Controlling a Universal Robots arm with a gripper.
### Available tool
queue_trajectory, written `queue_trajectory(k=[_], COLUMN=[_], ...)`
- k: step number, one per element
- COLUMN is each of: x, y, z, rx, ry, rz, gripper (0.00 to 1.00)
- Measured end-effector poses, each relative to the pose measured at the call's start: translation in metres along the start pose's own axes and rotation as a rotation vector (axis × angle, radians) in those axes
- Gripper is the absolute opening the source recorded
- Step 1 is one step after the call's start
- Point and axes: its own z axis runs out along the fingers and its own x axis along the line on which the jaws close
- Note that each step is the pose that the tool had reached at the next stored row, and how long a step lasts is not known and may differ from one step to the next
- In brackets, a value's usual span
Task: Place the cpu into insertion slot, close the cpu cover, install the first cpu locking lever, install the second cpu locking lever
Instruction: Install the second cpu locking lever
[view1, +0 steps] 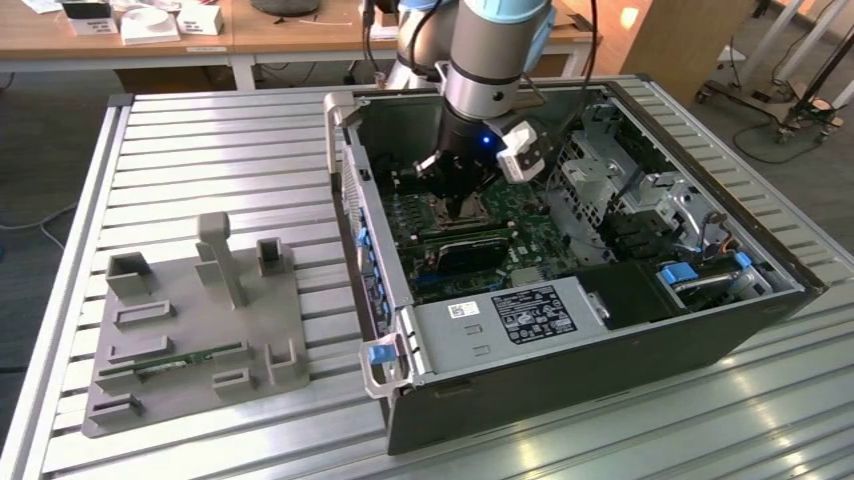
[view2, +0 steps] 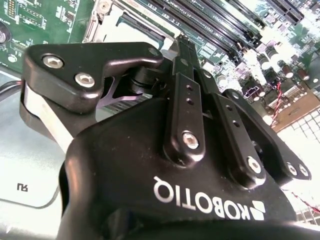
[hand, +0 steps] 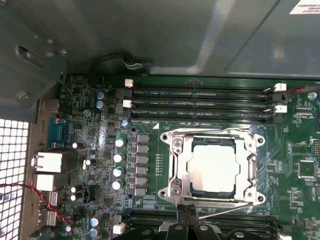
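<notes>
cpu (hand: 214, 168): seated in the slot (hand: 176, 170)
cover (hand: 250, 172): down around it
gripper (hand: 187, 216): fingers pressed together, at the cover's edge

Robotics lab, slatted aluminium workbench (view1: 200, 150), wooden desks (view1: 80, 40)

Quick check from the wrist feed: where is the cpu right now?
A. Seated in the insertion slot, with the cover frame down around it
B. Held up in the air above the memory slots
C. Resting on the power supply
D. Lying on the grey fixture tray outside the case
A. In the first wrist view the cpu sits flat in the insertion slot, its silvery top showing through the window of the cpu cover, which lies down around it.
</notes>
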Motion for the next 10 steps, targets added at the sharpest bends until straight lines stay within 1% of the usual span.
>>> queue_trajectory(k=[3,7,10], x=[0.0014,0.0022,0.0043], y=[-0.0002,-0.0004,-0.0005], z=[0.0026,0.0065,0.0089], rx=[-0.0041,-0.0165,-0.0206], ry=[0.0000,-0.0002,0.0002], rz=[0.000,0.000,0.000], gripper=[0.10,0.10,0.10])
